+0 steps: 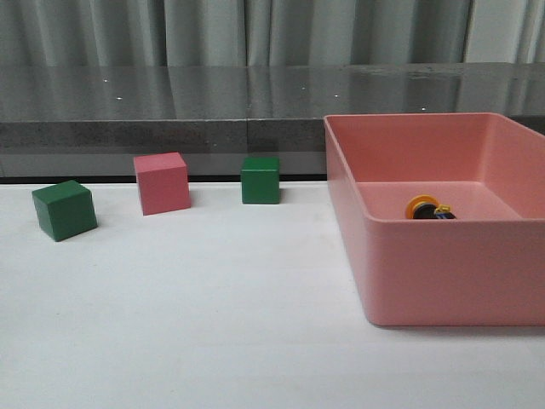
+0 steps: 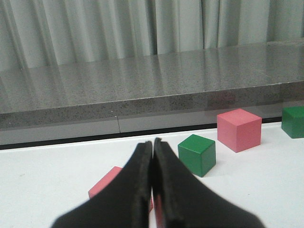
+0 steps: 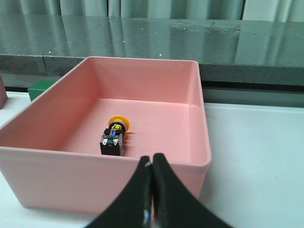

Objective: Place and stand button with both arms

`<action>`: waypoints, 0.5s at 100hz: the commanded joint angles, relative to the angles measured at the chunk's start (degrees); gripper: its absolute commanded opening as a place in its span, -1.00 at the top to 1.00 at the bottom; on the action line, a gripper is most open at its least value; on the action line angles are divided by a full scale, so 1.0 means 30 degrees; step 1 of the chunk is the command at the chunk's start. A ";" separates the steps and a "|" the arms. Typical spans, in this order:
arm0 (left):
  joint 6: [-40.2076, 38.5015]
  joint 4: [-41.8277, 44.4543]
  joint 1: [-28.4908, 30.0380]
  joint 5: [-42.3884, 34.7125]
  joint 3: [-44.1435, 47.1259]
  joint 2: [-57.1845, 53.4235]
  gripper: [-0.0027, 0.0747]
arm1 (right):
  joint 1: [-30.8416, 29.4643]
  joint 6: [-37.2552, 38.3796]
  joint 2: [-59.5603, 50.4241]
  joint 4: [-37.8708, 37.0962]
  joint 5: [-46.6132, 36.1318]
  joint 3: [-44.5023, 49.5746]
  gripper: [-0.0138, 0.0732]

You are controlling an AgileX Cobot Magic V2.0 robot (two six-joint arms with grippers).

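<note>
On the left side of the front view sat three cubes on the white desk (image 1: 213, 324): a green cube (image 1: 64, 210), a pink cube (image 1: 162, 182) and a second green cube (image 1: 260, 179); none of my arms showed there. My left end effector (image 2: 152, 156) was pressed shut and held nothing, with cubes just beyond its tips. To the right, the pink bin (image 1: 443, 273) held the button (image 3: 114, 135), lying on its side on the bin floor, yellow cap toward the far wall. My right end effector (image 3: 152, 164) was likewise closed and empty, poised outside the near wall, the button beyond and slightly left in that frame. I judged the risks: clipping that wall on descent, or the round body rolling from a poor pinch.
</note>
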 commanded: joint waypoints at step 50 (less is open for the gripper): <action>-0.0236 -0.0014 0.0047 -0.1486 0.0867 -0.0573 0.98 | -0.0127 0.1676 0.1865 0.3121 -0.2619 -0.5297 0.82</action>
